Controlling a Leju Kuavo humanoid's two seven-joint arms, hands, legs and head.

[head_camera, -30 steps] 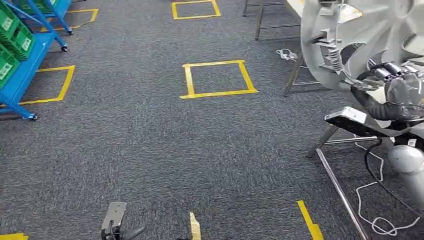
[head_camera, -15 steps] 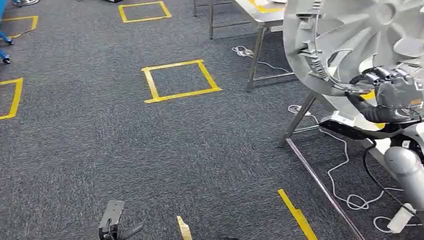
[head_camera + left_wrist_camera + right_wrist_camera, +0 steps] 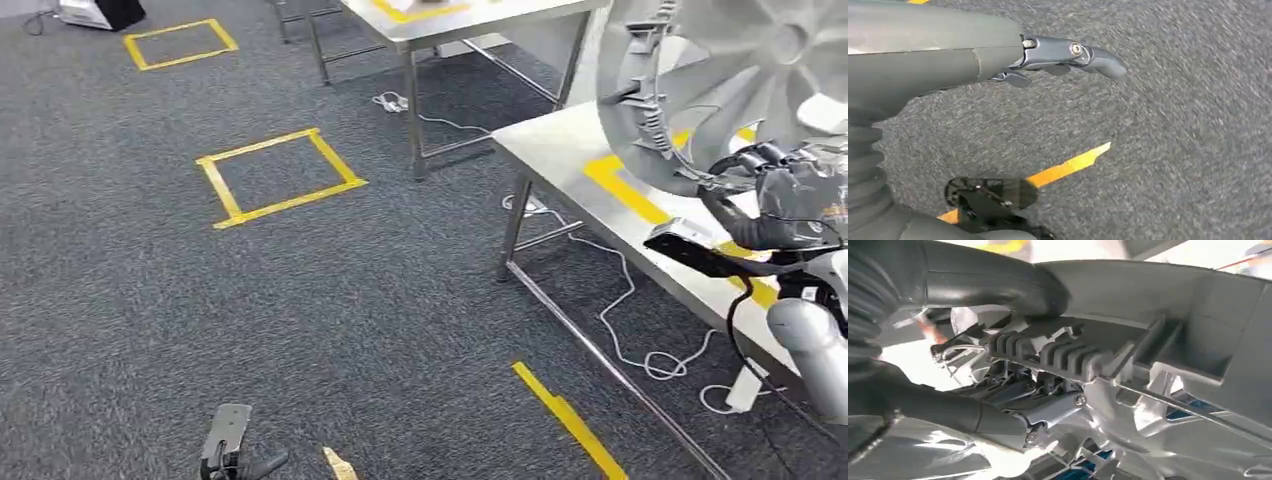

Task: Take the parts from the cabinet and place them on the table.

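My right hand [image 3: 790, 195] grips the big grey part [image 3: 720, 80] by its rim and holds it up high, over the near end of the desk [image 3: 560, 140]. My left hand [image 3: 1068, 55] hangs down by the floor with nothing in it, fingers loose. I think I should bring the part down slowly and lay it flat inside the yellow tape [image 3: 625, 185] before I let go. A black flat thing [image 3: 700, 250] is fixed to my wrist just under my hand, so I must not bump it. White cables [image 3: 640, 340] trail on the carpet [image 3: 300, 300] under the desk.
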